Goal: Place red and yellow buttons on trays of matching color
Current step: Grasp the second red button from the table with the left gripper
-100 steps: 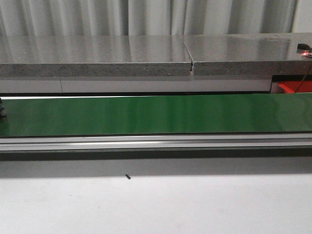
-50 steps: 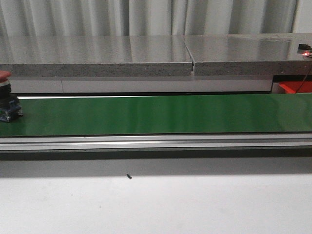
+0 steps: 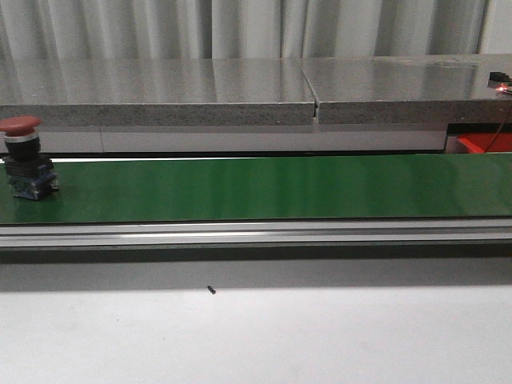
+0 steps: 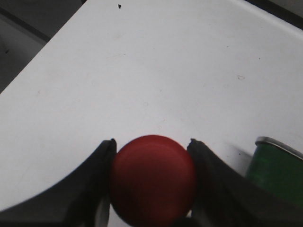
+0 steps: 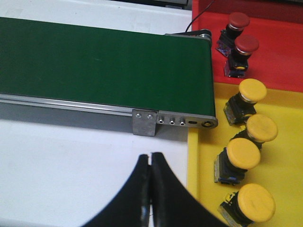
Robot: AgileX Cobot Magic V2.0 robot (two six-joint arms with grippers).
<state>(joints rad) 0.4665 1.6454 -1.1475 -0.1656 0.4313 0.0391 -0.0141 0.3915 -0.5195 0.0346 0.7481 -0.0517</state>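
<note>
A red button [image 3: 24, 158] stands upright on the green belt [image 3: 264, 188] at its far left end. No gripper shows in the front view. In the left wrist view my left gripper [image 4: 151, 153] is shut on another red button [image 4: 152, 177], its fingers against both sides of the cap, above the white table beside the belt end [image 4: 277, 165]. My right gripper [image 5: 151, 157] is shut and empty over the white table, next to the yellow tray [image 5: 201, 189]. That tray holds several yellow buttons [image 5: 243, 153]. The red tray [image 5: 279, 56] holds two red buttons [image 5: 246, 46].
The belt's right end with its metal roller bracket [image 5: 175, 119] lies against both trays. A grey stone ledge [image 3: 240, 92] runs behind the belt. A corner of the red tray [image 3: 484, 144] shows at the far right. A small black speck [image 3: 210, 290] lies on the white table.
The red button on the belt has come in from the left edge and moved right; it now shows in full.
</note>
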